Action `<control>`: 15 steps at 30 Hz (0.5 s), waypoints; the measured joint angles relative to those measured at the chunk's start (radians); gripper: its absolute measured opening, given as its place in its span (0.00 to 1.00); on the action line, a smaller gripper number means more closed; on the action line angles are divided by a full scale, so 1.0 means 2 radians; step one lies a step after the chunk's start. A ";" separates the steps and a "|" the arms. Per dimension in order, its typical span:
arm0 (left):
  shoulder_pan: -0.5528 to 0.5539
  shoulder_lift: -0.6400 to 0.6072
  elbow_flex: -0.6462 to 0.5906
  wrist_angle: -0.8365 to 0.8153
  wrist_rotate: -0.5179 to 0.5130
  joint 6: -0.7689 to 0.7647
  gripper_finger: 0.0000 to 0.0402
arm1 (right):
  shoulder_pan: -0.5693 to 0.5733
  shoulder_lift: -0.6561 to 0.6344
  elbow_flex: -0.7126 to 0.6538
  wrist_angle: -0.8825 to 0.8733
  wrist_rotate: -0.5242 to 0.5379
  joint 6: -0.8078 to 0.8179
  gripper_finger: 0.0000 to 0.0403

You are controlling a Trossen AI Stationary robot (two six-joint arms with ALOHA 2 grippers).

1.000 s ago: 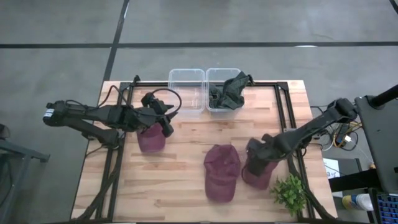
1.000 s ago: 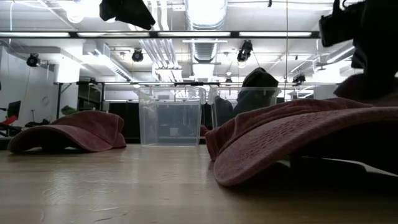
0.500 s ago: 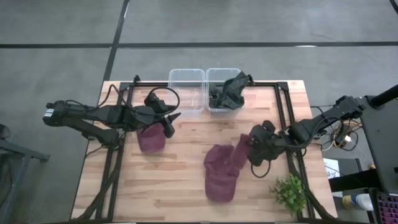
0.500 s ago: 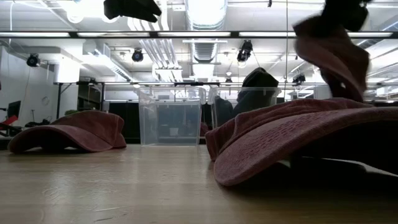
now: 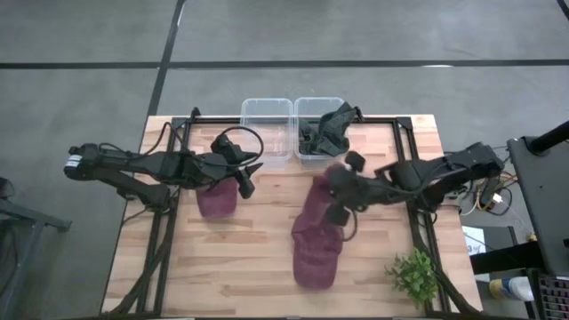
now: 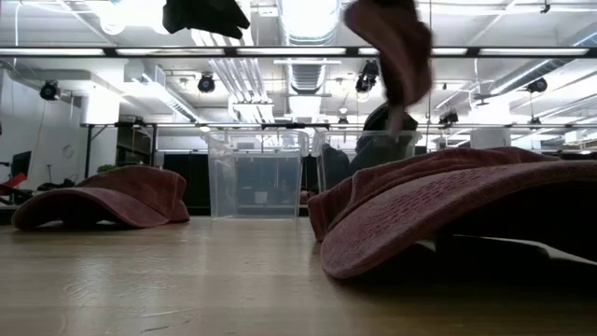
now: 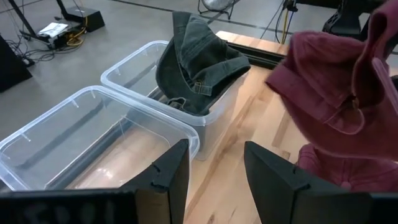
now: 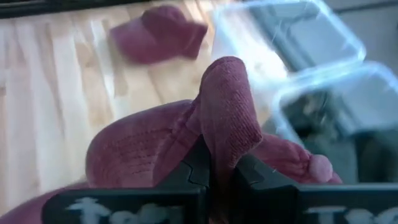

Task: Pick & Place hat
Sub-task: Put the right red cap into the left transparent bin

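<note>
On the wooden table (image 5: 267, 240), my right gripper (image 5: 336, 197) pinched a maroon cap (image 5: 322, 191) aloft at twelve o'clock of the lying cap (image 5: 316, 253); that thin fold risked slipping free, while my left gripper (image 5: 244, 178) waited half-open.

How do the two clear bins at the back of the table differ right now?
The left bin holds nothing that shows; the right bin holds dark green caps, one draped over its rim. The left gripper hovers in front of the left bin, above a maroon cap; the right gripper carries another maroon cap just in front of the right bin. Both are clear plastic, similar in size, set side by side.
</note>
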 joint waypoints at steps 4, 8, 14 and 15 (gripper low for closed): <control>0.000 -0.001 0.000 0.000 0.002 -0.001 0.37 | -0.023 0.039 0.060 0.005 0.000 -0.074 0.03; 0.000 -0.004 0.000 0.001 0.015 -0.001 0.37 | -0.041 0.072 0.114 0.015 -0.003 -0.140 0.03; 0.000 -0.010 0.000 0.009 0.017 0.003 0.37 | -0.065 0.110 0.181 0.014 -0.005 -0.215 0.03; 0.000 -0.011 0.003 0.009 0.017 0.004 0.37 | -0.070 0.115 0.189 0.014 -0.005 -0.225 0.03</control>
